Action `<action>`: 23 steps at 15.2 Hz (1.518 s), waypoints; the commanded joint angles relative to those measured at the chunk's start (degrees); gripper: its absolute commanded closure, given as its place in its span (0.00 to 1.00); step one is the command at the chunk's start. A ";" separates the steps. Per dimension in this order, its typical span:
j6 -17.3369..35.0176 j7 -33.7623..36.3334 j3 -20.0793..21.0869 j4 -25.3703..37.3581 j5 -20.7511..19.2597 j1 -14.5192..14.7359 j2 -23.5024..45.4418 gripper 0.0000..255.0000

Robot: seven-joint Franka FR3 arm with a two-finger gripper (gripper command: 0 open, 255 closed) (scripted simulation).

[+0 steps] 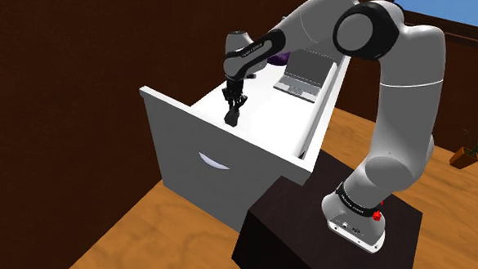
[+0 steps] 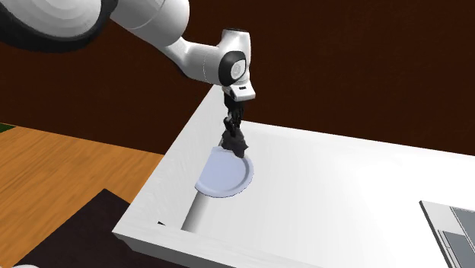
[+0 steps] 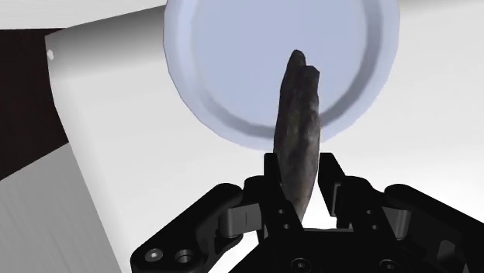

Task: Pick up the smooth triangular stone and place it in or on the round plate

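Two black fingers (image 3: 272,167) of the gripper (image 3: 301,184) were clamped tight on the dark, flat stone (image 3: 298,128), holding it edge-on just over the rim of the pale blue round plate (image 3: 233,46). The plate lay near the white desk's (image 2: 342,190) edge, at the second exterior view's left. A grey laptop (image 1: 302,75) sat well apart.

Dark brown walls (image 1: 64,78), wooden floor (image 1: 110,240), white cabinet (image 1: 200,186).
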 commanded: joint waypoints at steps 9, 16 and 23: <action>1.47 8.40 2.25 -5.42 -0.33 5.91 -3.72 1.00; 5.54 8.73 1.99 -5.68 -0.76 6.09 0.10 1.00; 9.35 9.06 1.68 -5.34 -1.18 6.30 4.26 1.00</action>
